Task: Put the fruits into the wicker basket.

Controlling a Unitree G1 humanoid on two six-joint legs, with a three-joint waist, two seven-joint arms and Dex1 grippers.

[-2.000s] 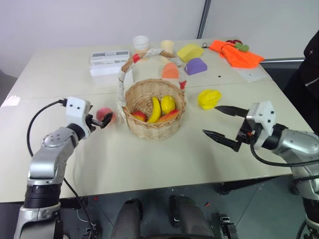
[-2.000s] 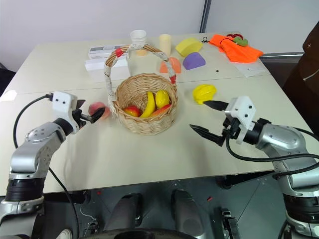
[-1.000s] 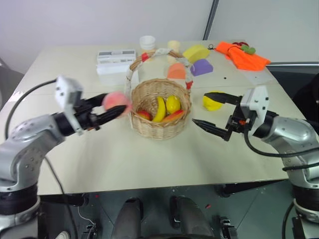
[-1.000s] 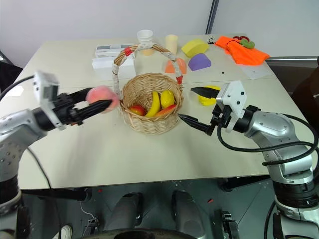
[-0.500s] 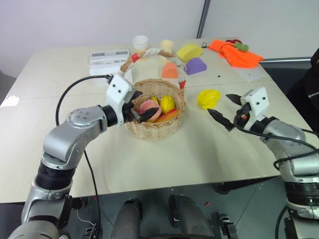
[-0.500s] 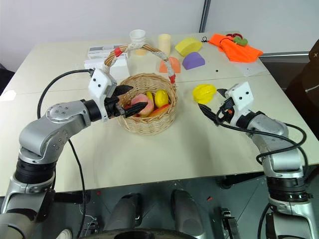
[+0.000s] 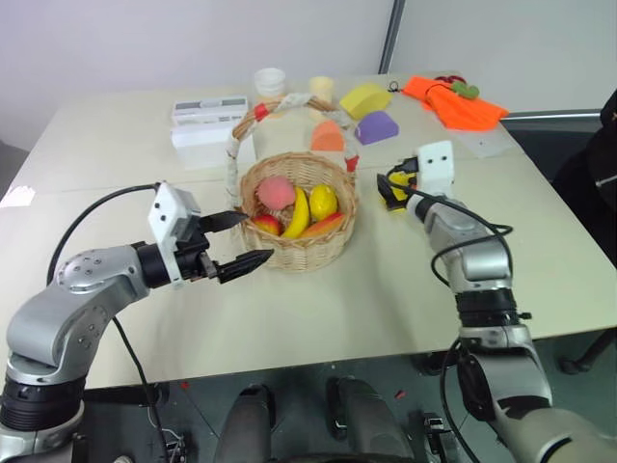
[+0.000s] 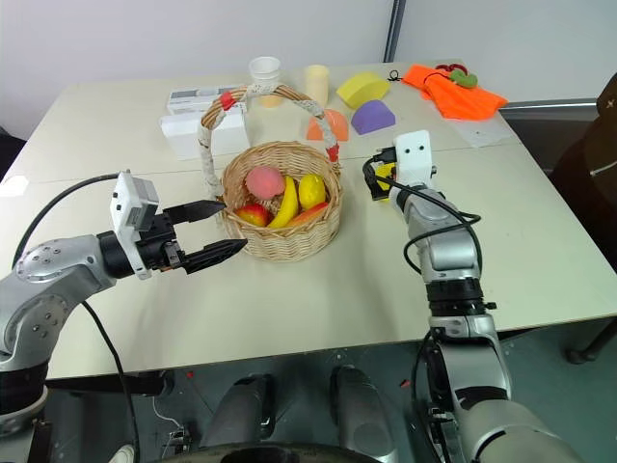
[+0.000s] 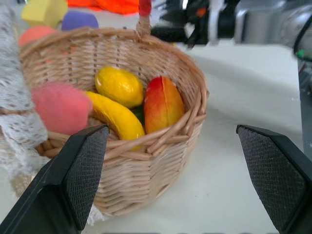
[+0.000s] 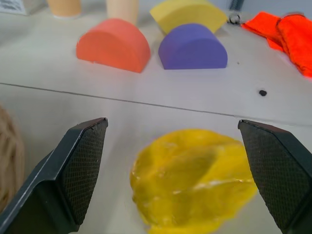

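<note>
The pink-red peach (image 7: 277, 190) lies in the wicker basket (image 7: 299, 253), beside the other fruit, under the cloth-wrapped handle (image 8: 207, 145). My left gripper (image 7: 255, 237) is open and empty, just outside the basket's near left wall; the left wrist view looks into the basket (image 9: 161, 161) between the fingers (image 9: 85, 165). The yellow star fruit (image 10: 192, 180) lies on the table to the right of the basket. My right gripper (image 7: 388, 183) is open at the star fruit (image 8: 386, 175), one finger (image 10: 83, 165) on each side, not closed on it.
In the basket also lie a banana (image 9: 114, 117), a yellow fruit (image 9: 119, 85) and a red-yellow mango (image 9: 163, 105). Orange (image 10: 114, 45), purple (image 10: 193, 47) and yellow (image 10: 187, 12) foam blocks stand behind. A white box (image 7: 207, 118), two cups and an orange cloth (image 7: 453, 101) sit at the back.
My left gripper carried the peach into the basket, let it go and drew back out, open. My right gripper swung forward to the star fruit.
</note>
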